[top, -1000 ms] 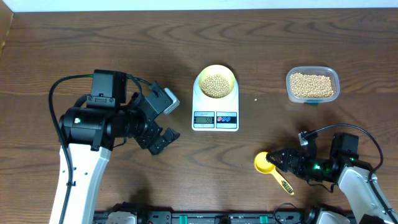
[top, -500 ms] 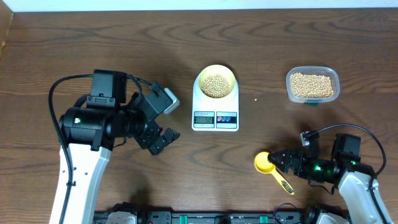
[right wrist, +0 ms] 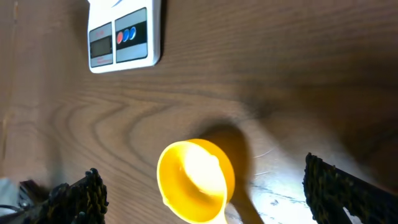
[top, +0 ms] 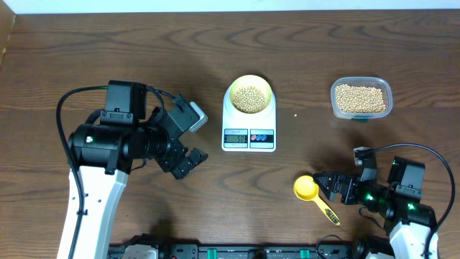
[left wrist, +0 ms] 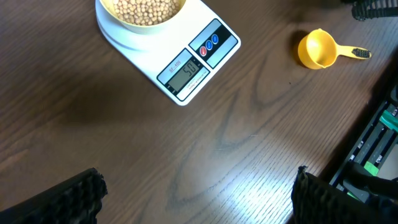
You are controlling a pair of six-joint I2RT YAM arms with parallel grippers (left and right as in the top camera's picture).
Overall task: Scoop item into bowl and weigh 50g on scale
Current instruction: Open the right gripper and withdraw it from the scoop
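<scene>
The pale-yellow bowl (top: 249, 95) holds tan beans (top: 249, 98) and stands on the white scale (top: 249, 126). The scale also shows in the left wrist view (left wrist: 186, 56), where its display reads 50, and in the right wrist view (right wrist: 124, 37). A clear tub (top: 361, 98) with more beans sits at the back right. The bright yellow scoop (top: 310, 192) lies empty on the table; it also shows in the right wrist view (right wrist: 196, 180). My right gripper (top: 333, 188) is open, its fingers apart close to the scoop's bowl. My left gripper (top: 185, 162) is open and empty over bare wood.
A single stray bean (top: 295, 114) lies between the scale and the tub. A dark equipment rail (top: 237, 252) runs along the table's front edge. The left arm body (top: 118, 140) stands at the left.
My right arm has moved only a little, still close to the yellow scoop, which stays lying where it was. The left arm has not moved.
</scene>
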